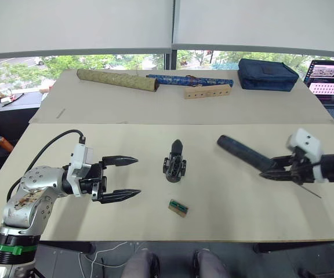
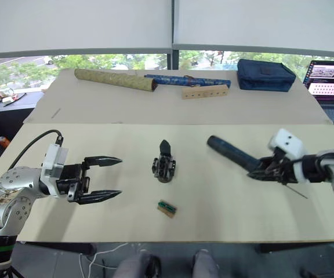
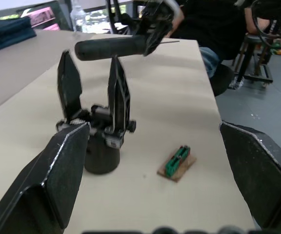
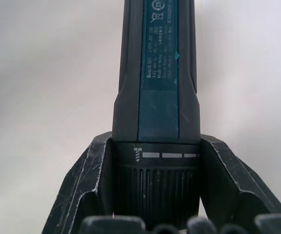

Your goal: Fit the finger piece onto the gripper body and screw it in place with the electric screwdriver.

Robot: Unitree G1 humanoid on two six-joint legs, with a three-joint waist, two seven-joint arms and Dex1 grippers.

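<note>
The right gripper (image 1: 277,169) is clamped around the electric screwdriver (image 1: 243,153) near its bit end, close to the bench's right edge, bit toward that edge and rounded end toward the middle, likely ready for driving. The left gripper (image 1: 119,178), spread wide and empty, faces the gripper body (image 1: 174,164) standing mid-bench, probably to steady it. I cannot pick out a separate finger piece.

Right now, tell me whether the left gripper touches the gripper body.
Apart. The left eye view shows bare table between the left gripper, fingers open, and the gripper body.
</note>
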